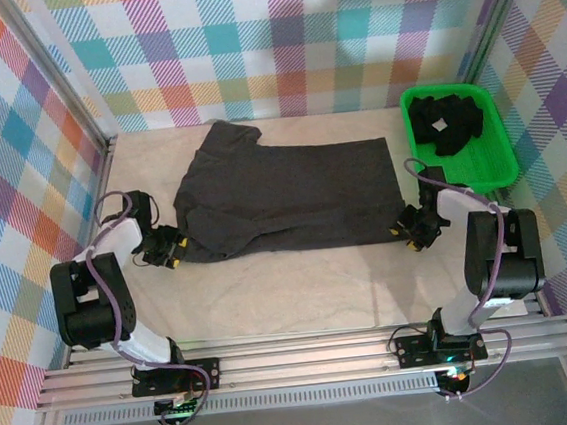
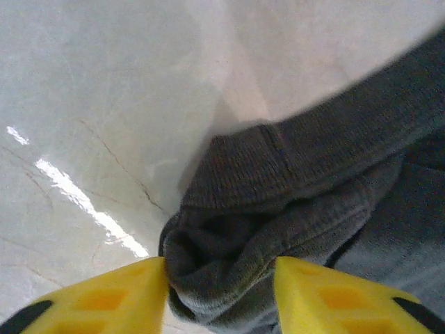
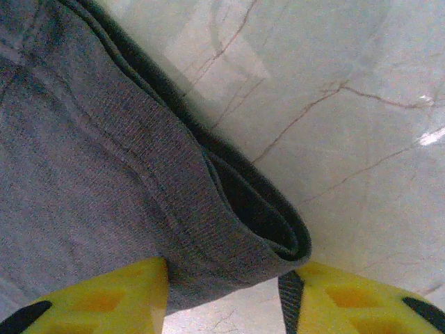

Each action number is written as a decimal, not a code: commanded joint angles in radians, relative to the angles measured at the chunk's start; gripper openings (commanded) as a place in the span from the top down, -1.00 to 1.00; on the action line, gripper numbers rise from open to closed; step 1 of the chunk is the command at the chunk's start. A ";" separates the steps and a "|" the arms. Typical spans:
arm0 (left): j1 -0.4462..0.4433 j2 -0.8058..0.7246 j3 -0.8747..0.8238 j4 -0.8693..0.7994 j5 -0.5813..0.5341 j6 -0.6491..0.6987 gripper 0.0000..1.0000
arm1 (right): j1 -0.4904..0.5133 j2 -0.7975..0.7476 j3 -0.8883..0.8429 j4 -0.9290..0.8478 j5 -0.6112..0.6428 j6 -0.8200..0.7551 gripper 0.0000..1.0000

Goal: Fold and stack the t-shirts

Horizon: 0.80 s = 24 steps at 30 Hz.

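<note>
A dark charcoal t-shirt (image 1: 282,198) lies spread flat across the middle of the table, one sleeve pointing to the far left. My left gripper (image 1: 172,253) is at its near left corner. In the left wrist view the yellow fingers (image 2: 132,296) are on both sides of a bunched hem of the t-shirt (image 2: 229,257), and that gripper (image 2: 221,296) is closing on it. My right gripper (image 1: 413,232) is at the near right corner. There the flat hem corner (image 3: 208,209) lies between the fingers of the open gripper (image 3: 222,296), with table showing between the tips.
A bright green bin (image 1: 475,164) stands at the far right and holds dark folded t-shirts (image 1: 443,120). Plaid walls enclose the table on three sides. Bare table runs along the near edge in front of the shirt.
</note>
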 commanded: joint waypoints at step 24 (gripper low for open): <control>0.039 -0.131 -0.039 -0.276 -0.184 0.212 1.00 | 0.016 -0.223 -0.065 -0.248 0.191 0.094 1.00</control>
